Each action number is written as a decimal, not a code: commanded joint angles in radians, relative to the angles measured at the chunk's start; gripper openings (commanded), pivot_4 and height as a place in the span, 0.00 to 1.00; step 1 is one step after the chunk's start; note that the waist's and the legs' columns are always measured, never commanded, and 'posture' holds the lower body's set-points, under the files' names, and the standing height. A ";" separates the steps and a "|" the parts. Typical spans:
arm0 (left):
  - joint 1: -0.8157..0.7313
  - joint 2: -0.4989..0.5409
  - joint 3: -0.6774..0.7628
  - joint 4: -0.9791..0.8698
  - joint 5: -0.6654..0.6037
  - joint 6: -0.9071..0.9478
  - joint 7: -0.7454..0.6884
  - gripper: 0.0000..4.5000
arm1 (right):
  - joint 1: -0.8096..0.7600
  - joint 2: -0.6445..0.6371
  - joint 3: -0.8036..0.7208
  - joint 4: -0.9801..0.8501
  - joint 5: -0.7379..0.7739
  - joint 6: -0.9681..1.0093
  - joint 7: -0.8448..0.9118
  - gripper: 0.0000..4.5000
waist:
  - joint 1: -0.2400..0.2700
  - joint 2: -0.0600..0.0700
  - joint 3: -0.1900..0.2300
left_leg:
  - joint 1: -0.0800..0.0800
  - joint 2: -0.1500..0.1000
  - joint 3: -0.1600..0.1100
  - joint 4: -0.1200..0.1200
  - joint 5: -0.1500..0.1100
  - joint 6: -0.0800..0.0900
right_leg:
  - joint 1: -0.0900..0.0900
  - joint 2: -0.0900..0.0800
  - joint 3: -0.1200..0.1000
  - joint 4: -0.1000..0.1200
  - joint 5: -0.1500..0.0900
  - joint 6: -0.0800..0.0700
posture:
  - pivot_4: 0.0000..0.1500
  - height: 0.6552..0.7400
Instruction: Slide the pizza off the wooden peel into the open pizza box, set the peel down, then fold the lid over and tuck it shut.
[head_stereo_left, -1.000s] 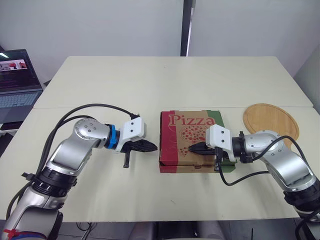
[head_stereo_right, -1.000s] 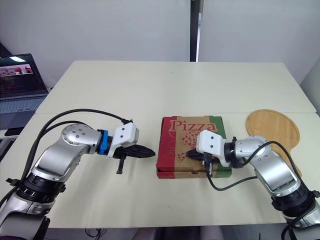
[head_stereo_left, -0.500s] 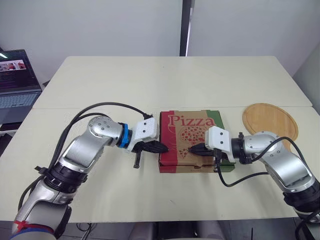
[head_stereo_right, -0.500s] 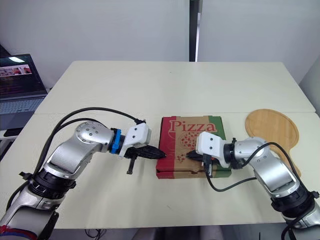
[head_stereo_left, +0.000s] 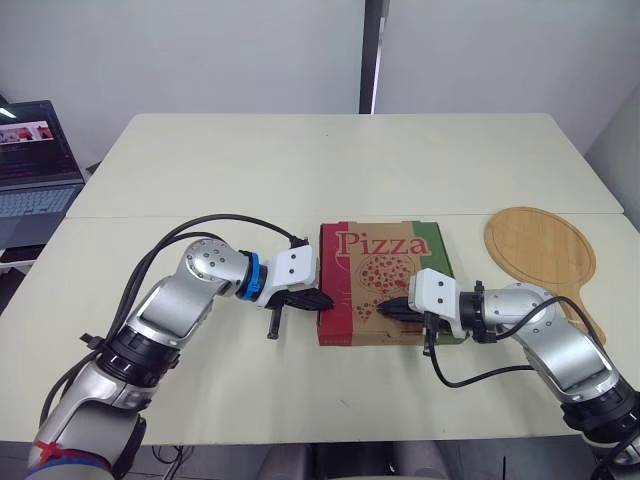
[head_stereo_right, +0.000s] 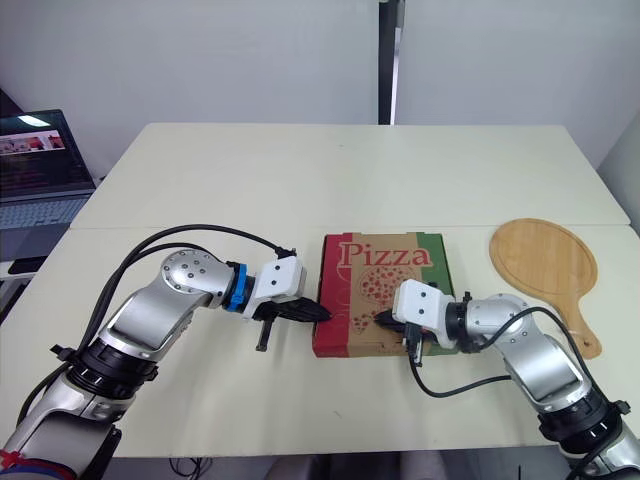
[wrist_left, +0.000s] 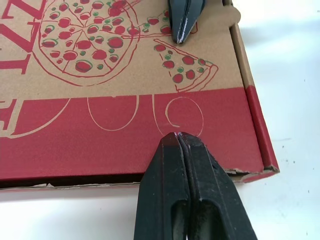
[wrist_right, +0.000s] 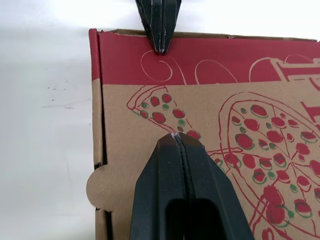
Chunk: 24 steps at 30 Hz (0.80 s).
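Head view: box (head_stereo_left: 380, 334) is shut, with the peel (head_stereo_left: 540, 245) laid at its 3 o'clock. Left gripper (head_stereo_left: 320, 299) is closed and empty at the box's 9 o'clock edge. Right gripper (head_stereo_left: 390, 308) is closed and empty, set on the lid (head_stereo_left: 385, 262) near 5 o'clock.
Left wrist view: the lid edge looks not fully seated.
Right wrist view: the tab (wrist_right: 100, 187) is seen sticking out. Risk: uneven pressure could shove the box or pop the lid.

Black left gripper (wrist_left: 178, 136) pinched together over the red edge band of the closed brown cardboard pizza box (wrist_left: 100, 95); right gripper (wrist_left: 181, 39) opposite, likewise pinched.
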<state>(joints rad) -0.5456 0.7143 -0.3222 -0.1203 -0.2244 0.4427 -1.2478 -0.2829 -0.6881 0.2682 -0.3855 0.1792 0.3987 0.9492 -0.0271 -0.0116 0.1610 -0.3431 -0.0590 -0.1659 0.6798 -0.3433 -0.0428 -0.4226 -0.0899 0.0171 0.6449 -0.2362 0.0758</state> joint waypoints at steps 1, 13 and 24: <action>0.042 -0.002 0.135 -0.060 -0.086 0.073 0.065 0.00 | 0.009 0.005 -0.102 -0.046 0.053 0.001 -0.029 0.01 | 0.000 0.000 0.000 | -0.001 0.000 0.000 0.000 0.000 0.000 | -0.001 0.000 0.000 0.000 0.000 0.000 | 1.00 1.00; 0.419 -0.123 0.656 -0.118 -0.125 0.021 0.524 0.00 | 0.190 0.004 -0.467 -0.010 0.054 -0.141 -0.207 0.01 | 0.008 0.000 0.000 | -0.001 0.000 0.001 -0.001 0.000 0.000 | -0.002 -0.001 0.001 -0.001 0.000 0.000 | 1.00 1.00; 0.794 -0.257 0.746 -0.098 0.038 -0.268 0.761 0.00 | 0.482 0.123 -0.626 0.142 0.048 -0.345 -0.302 0.01 | 0.031 0.000 0.000 | 0.005 0.000 0.004 -0.003 0.000 0.000 | 0.003 -0.001 0.004 -0.001 0.000 0.000 | 1.00 1.00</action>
<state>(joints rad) 0.2522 0.4524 0.4093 -0.1929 -0.1919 0.2163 -0.4989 0.1941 -0.5603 -0.3188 -0.2306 0.2226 0.0978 0.6653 0.0037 -0.0115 0.1608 -0.3383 -0.0590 -0.1615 0.6775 -0.3437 -0.0427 -0.4195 -0.0909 0.0215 0.6437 -0.2361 0.0756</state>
